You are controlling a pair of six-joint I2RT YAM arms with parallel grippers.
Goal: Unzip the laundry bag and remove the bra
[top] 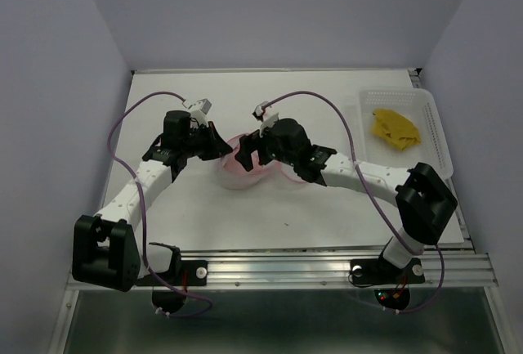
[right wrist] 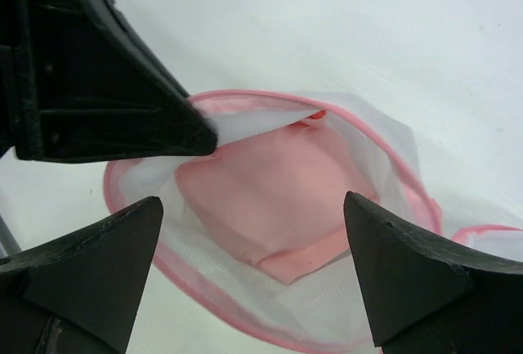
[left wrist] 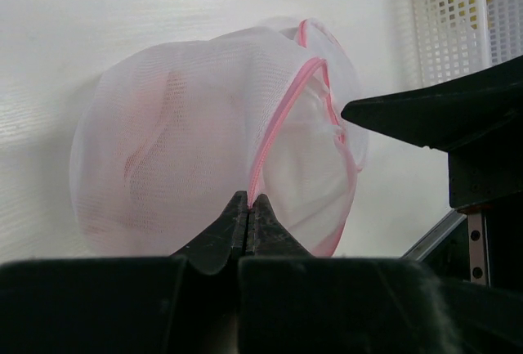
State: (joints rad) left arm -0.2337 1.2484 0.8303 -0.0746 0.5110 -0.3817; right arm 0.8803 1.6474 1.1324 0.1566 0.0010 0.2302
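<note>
While the left gripper (left wrist: 248, 207) pinches the laundry bag (left wrist: 163, 150) shut-fingered at its left rim, the right gripper (right wrist: 253, 205) hangs spread wide over the bra (right wrist: 278, 182) inside.

Fine translucent white mesh cloth for the laundry bag (left wrist: 163, 166), edged in smooth pink fabric trim. Inside the laundry bag, soft matt pink cloth of the bra (right wrist: 261, 199). Beneath it, matt white table (top: 270, 207). Well right of it, perforated plastic tray (top: 409, 105) holding crumpled yellow cloth (top: 396, 127).
</note>
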